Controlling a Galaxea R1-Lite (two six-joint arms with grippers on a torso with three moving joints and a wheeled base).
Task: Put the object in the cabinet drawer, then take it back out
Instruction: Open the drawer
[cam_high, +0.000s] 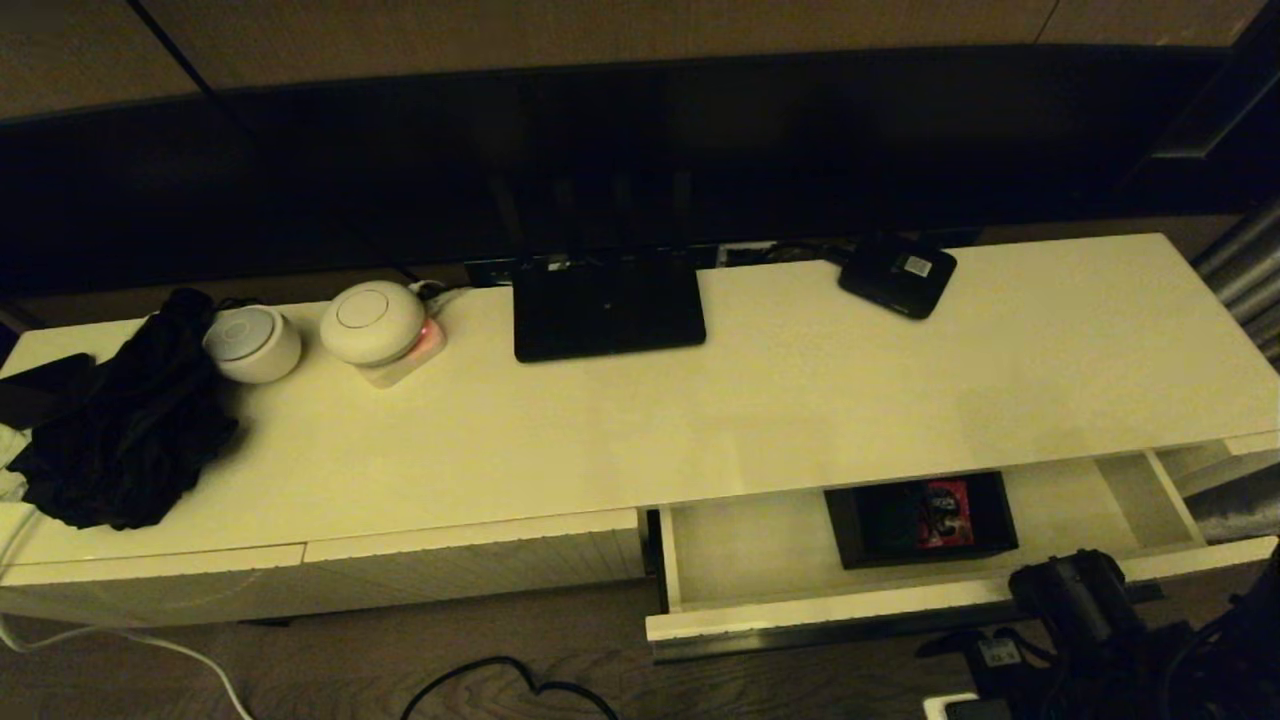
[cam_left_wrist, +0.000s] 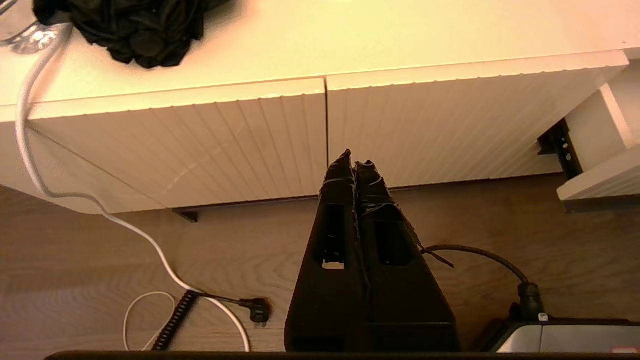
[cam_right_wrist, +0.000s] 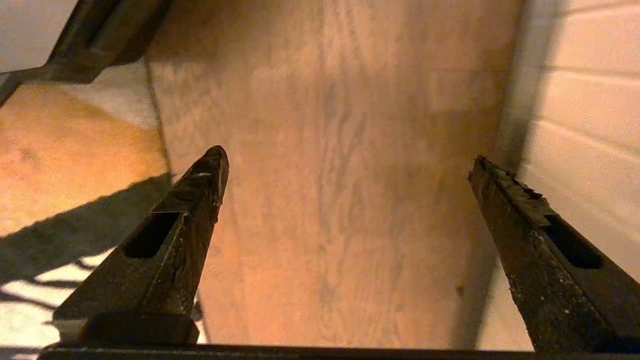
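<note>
— Cream-white worktop (cam_high: 800, 400) of the long cabinet runs across your head view, with a dark screen behind it. What do you have on it?

— You have a flat black router (cam_high: 608, 308) at the back centre, a small black device with a white label (cam_high: 898, 274) to its right, two white round gadgets (cam_high: 310, 330) toward the left, and a heap of black cloth (cam_high: 130, 440) at the far left.

— And the organiser box?

— Your black organiser box (cam_high: 920, 518) sits inside the cabinet drawer (cam_high: 730, 560), which is pulled out on the right half of the cabinet. It rests toward the drawer's back, right of centre, with something red showing inside it.

— Where are your arms?

— Your right end effector (cam_right_wrist: 347, 170) hangs low in front of the open drawer, over the wooden floor (cam_right_wrist: 340, 200), fingers spread wide and holding nothing. Your left end effector (cam_left_wrist: 356, 164) is parked low before the closed ribbed front panels (cam_left_wrist: 250, 140), fingers pressed together and empty, with a white cable (cam_left_wrist: 100, 210) trailing on the floor nearby.
</note>
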